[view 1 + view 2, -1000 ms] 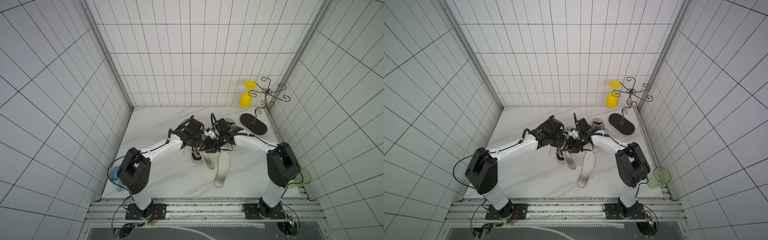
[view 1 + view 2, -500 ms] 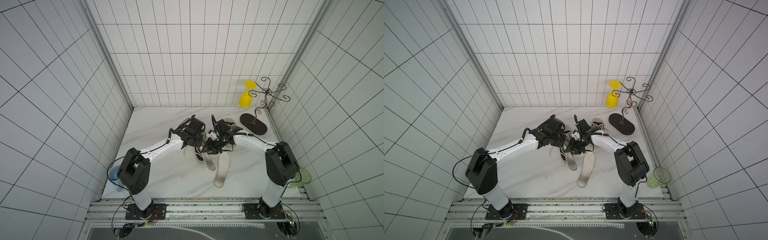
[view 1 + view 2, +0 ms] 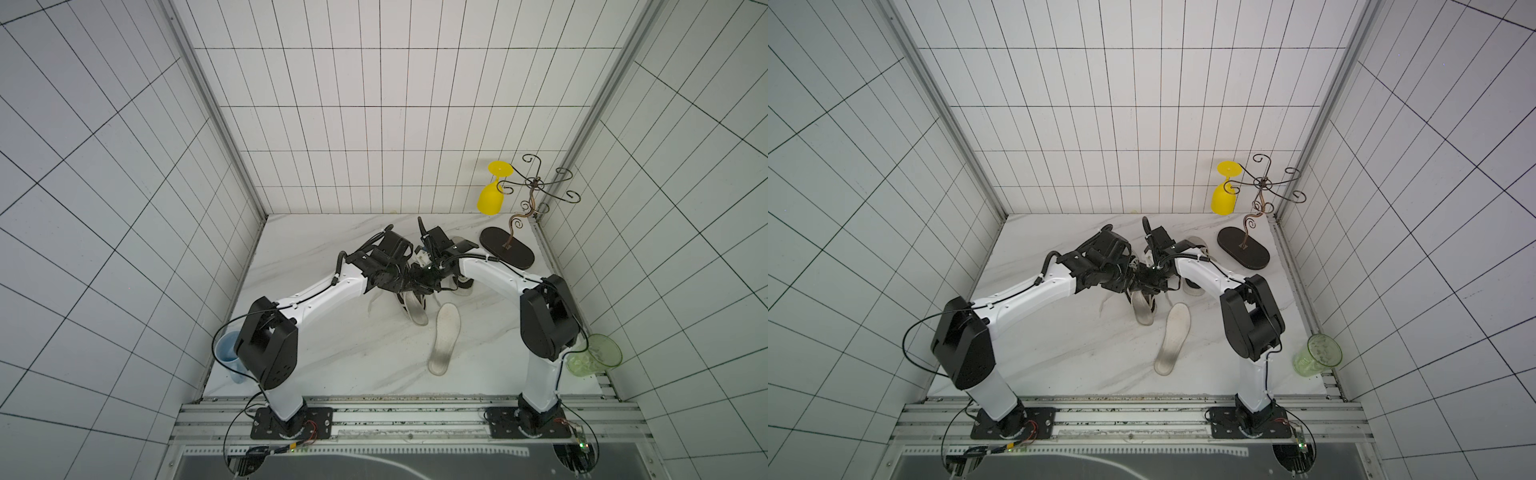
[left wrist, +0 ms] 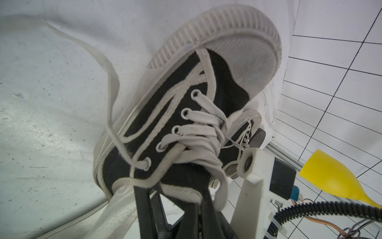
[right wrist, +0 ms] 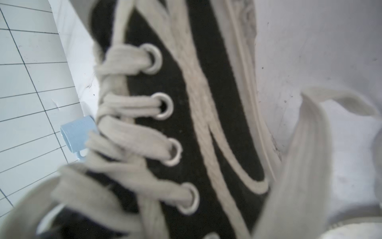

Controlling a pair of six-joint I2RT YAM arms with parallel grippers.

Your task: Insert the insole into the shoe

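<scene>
We find the shoe (image 4: 186,124) mid-table, its collar pinched by the left gripper (image 4: 171,198). The insole (image 3: 417,318) sits part-way in, with its free end trailing from the heel toward 6 o'clock and its long axis roughly 12-to-6. The right gripper (image 3: 428,277) stands at its 12 o'clock end, about as near as the left (whether spread or closed, we cannot tell). A second insole (image 3: 444,338) lies loose at the first's 4 o'clock.

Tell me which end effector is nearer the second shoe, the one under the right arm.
Right. The right end effector is at the held shoe's side facing the second shoe; the left end effector grips the held shoe from the far side.
</scene>
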